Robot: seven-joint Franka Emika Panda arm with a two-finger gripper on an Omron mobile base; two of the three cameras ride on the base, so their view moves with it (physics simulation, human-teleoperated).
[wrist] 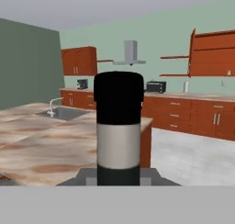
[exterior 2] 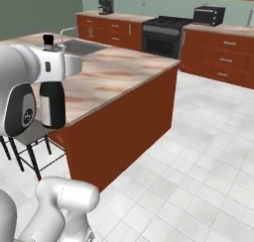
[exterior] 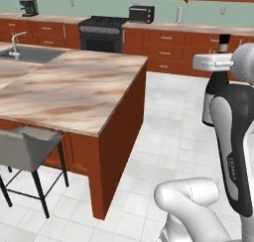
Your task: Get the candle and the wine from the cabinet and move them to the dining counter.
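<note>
hand [wrist: 118,184] clenched on the wine [exterior: 216,94], bottle upright in the air beside the dining counter [exterior: 74,87], off its near corner, not over the worktop | risk: bottle base could strike the worktop edge if carried in too low, or tip when released | containers: sink [exterior: 31,54] at the far end, contents not visible

A black stove [exterior: 101,31] stands in the wall cabinets, a toaster oven [exterior: 141,14] beside it, a coffee machine [exterior: 29,8] far left. A grey stool [exterior: 27,149] stands on white floor tiles [exterior 2: 198,161].
</note>
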